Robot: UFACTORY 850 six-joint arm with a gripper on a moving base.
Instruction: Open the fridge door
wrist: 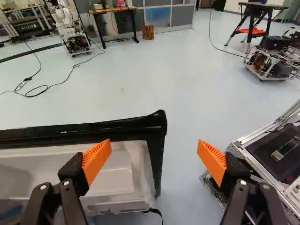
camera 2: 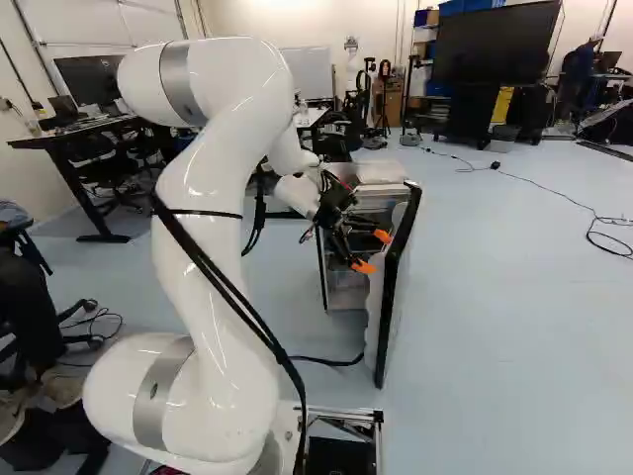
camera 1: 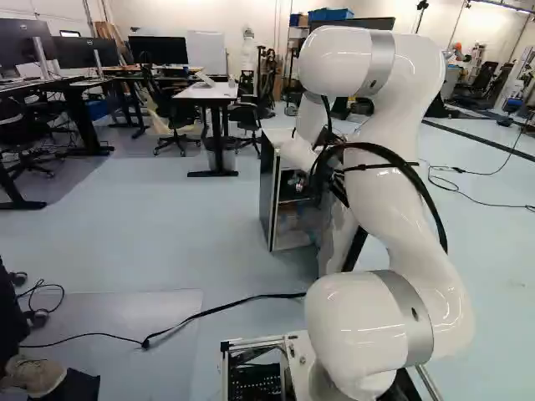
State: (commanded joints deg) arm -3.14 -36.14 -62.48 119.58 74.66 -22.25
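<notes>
1. The fridge door (camera 2: 394,272) is standing well open just right of centre in the right base view, swung toward the robot. The fridge (camera 1: 267,192) is sitting slightly right of centre in the left base view, partly behind the arm (camera 1: 376,192).
2. The claw (wrist: 154,146) is spreading wide and holding nothing. One orange pad (wrist: 97,161) is hovering over the door's inner side in the wrist view, the other beyond its free edge; whether anything is touching, I cannot tell.
3. The opening looks largely done; any further push is probably calling for light contact on the inner side.
4. If the arm is pushing too hard or too low, a fingertip could catch the moulded door lining (wrist: 131,164) and crack it, or drag the whole fridge.
5. A dark cable (camera 2: 331,362) is running along the floor near the door's foot, lower centre of the right base view; it could snag the door. Swinging wider could also bring the door against the base frame (wrist: 262,133).
6. The fridge is showing its shelved interior; its contents are too unclear to name. The door lining is forming a pale, hollow tray, its lower part hard to read.
</notes>
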